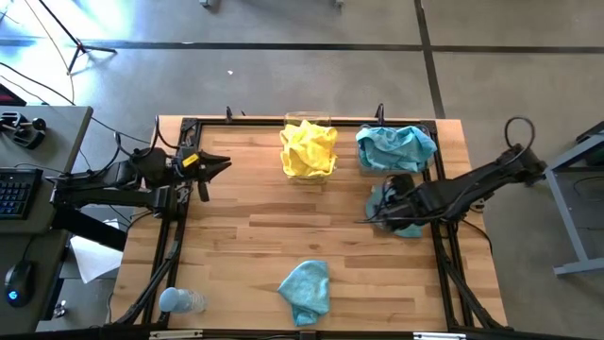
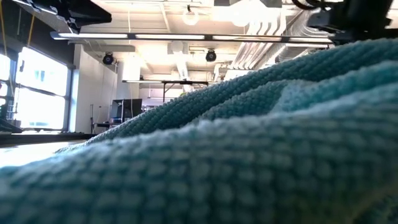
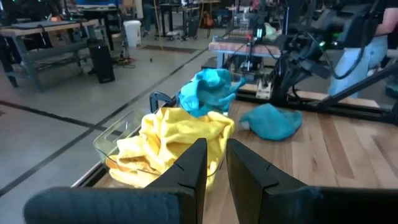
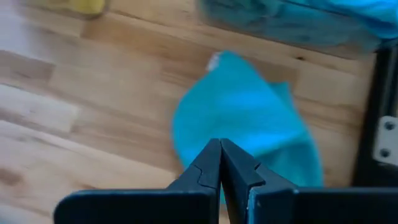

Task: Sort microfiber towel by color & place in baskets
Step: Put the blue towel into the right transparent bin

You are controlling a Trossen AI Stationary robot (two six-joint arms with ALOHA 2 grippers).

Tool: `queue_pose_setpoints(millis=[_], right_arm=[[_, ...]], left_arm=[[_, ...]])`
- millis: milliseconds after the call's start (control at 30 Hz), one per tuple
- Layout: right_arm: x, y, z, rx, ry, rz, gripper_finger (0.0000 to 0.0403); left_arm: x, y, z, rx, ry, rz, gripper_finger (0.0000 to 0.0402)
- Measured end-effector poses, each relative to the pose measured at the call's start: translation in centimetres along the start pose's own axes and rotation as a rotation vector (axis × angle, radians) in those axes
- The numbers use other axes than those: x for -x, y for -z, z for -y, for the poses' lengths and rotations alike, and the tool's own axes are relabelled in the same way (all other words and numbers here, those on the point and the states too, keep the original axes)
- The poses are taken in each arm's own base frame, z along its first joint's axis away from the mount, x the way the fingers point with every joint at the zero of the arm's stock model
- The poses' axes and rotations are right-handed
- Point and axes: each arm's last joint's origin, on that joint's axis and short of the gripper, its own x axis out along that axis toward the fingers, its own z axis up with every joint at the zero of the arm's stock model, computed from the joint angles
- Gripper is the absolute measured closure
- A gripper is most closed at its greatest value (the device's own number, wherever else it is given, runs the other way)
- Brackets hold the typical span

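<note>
A clear basket (image 1: 309, 175) at the far edge holds a yellow towel (image 1: 309, 148), also in the left wrist view (image 3: 168, 140). A second basket (image 1: 363, 161) to its right holds a teal towel (image 1: 396, 146). Another teal towel (image 1: 408, 227) lies on the table in front of that basket. My right gripper (image 1: 376, 213) is above it with its fingers shut (image 4: 221, 146). A third teal towel (image 1: 305, 288) lies near the front edge and fills the low view (image 2: 249, 143). My left gripper (image 1: 215, 168) waits at the table's left, fingers a narrow gap apart (image 3: 214, 162), empty. My right gripper points its shut fingertips (image 4: 211, 155) down over the teal towel (image 4: 249, 124) lying on the table. They do not touch it.
A pale blue plastic bottle (image 1: 179, 300) lies at the near left corner. Black rails (image 1: 444, 236) run along the table's left and right sides. Bare wood (image 1: 274, 227) lies in the middle of the table.
</note>
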Motion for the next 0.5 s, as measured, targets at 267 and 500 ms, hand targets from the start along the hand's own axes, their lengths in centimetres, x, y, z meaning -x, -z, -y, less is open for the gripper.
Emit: queue_pose_setpoints(millis=[267, 500], right_arm=[[-2.2, 0.8, 3.6, 0.125, 0.051, -0.078, 0.0321], [-5.3, 2.0, 4.2, 0.116, 0.063, -0.184, 0.0187]], left_arm=[[0.0, 0.1, 0.0, -0.019, -0.005, -0.01, 0.0351], [-0.1, 0.1, 0.0, -0.022, -0.012, -0.013, 0.0351]])
